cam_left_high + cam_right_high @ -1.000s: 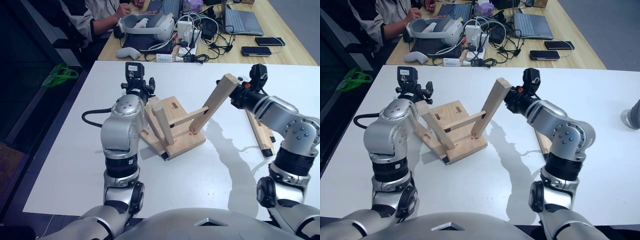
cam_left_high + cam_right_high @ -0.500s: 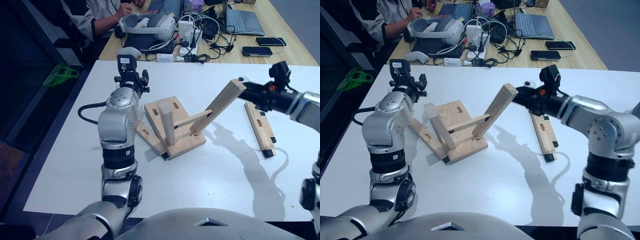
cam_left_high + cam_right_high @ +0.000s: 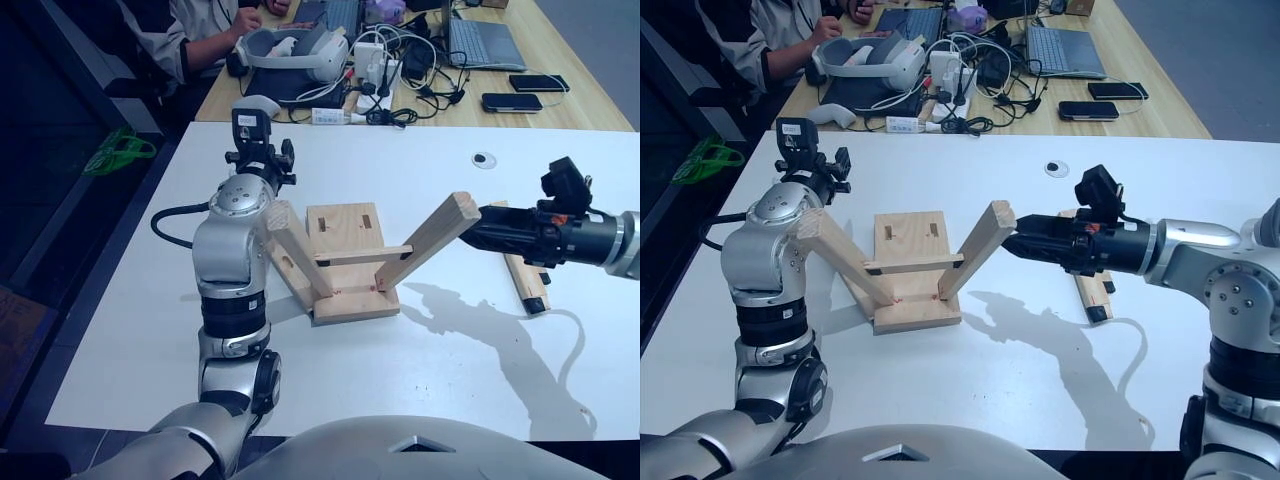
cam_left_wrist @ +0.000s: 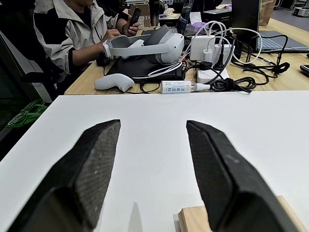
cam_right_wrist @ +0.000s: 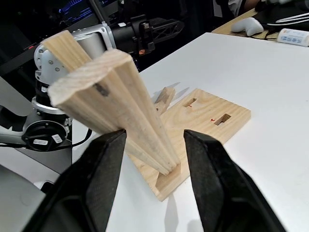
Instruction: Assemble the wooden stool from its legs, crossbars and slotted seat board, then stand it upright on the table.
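Seat board (image 3: 345, 222) lies flat on the tabletop (image 3: 420, 380); left leg (image 3: 297, 258) and right leg (image 3: 427, 243) slant up from its near side, a crossbar (image 3: 362, 256) joining them; right gripper (image 3: 482, 226) sits at the right leg's top, clamped or loose I cannot tell; left gripper (image 4: 152, 128) hangs spread and empty by the left leg's top.

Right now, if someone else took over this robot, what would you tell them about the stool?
Left gripper: open, holding nothing, by the top of the left leg.
Right gripper: at the top of the right leg; grip unclear.
Done: seat board lies flat on the table; both legs slant up from it, joined by a crossbar.
A loose wooden piece lies by the right arm.
Left: fit the rest, stand it upright.
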You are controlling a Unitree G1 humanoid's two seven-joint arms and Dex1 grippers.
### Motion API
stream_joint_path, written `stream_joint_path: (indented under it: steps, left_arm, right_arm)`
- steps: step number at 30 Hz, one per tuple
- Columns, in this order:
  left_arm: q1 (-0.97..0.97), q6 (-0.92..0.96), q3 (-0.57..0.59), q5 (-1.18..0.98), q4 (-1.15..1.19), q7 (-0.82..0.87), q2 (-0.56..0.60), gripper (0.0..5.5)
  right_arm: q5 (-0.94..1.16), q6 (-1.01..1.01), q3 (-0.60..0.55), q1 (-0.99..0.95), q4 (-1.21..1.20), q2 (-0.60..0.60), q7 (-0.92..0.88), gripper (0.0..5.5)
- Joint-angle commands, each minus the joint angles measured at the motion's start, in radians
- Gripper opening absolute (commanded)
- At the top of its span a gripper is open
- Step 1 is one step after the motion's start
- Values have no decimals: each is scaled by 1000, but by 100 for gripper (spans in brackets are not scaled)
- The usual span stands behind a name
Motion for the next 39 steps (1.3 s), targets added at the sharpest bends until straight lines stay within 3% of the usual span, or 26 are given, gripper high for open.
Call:
stream_joint_path:
  steps: [1, 7, 15, 17, 20, 22, 30, 39]
  left_arm:
    - [-7, -9, -1, -3, 9, -2, 3, 253]
    - [-11, -15, -5, -4, 15, -1, -2, 253]
    - [-21, -19, -9, -5, 16, 2, -9, 253]
    - [-21, -20, -8, -5, 16, 1, -7, 253]
    - [-18, -21, -6, -4, 15, 3, -8, 253]
    - [-18, -24, -4, -4, 18, 5, -8, 253]
    - [-32, -35, -20, -9, 31, 3, -18, 253]
    - [-33, -41, -37, -10, 35, 5, -31, 253]
  right_arm:
    - [81, 18, -34, 10, -39, -40, 36, 226]
    - [60, -20, 13, 28, -84, -59, 43, 226]
    - [-255, -181, 147, -69, 75, 58, -216, 226]
    - [-300, -203, 179, -44, 73, 2, -166, 226]
    - [-329, -262, 193, 94, 12, -202, 79, 226]
    - [-304, -278, 173, 138, -19, -265, 190, 226]
    - [-150, -215, 203, 85, -118, -102, 125, 226]
    - [-129, -231, 219, 83, -126, -158, 240, 244]
